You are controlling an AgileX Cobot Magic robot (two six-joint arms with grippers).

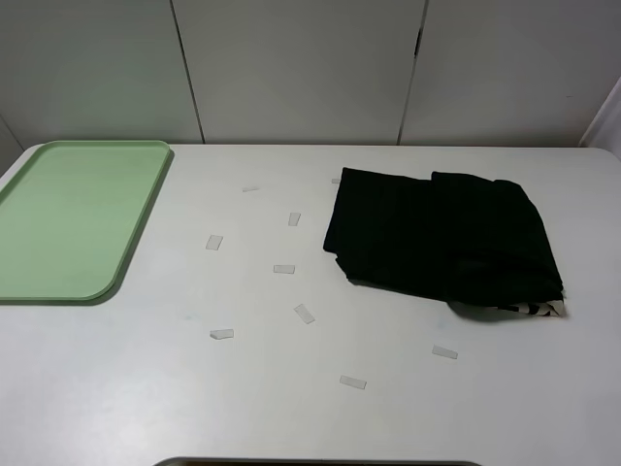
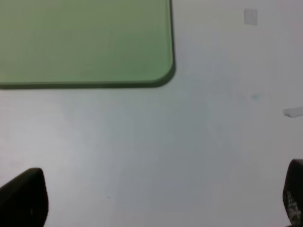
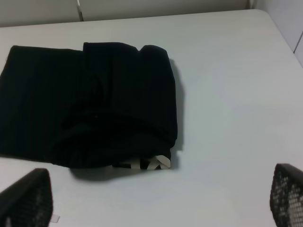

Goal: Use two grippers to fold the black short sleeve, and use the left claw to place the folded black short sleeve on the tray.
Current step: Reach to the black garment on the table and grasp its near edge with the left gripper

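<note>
The black short sleeve [image 1: 441, 243] lies loosely folded right of centre, long side across the frame, well apart from the upper-left tray [image 1: 78, 214], nearer the right gripper [image 3: 156, 196] than the left gripper [image 2: 158, 196], both spread wide and empty.

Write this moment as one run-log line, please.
black short sleeve: folded, on table, right | tray: empty, left | left end effector: open, empty | right end effector: open, empty
</note>
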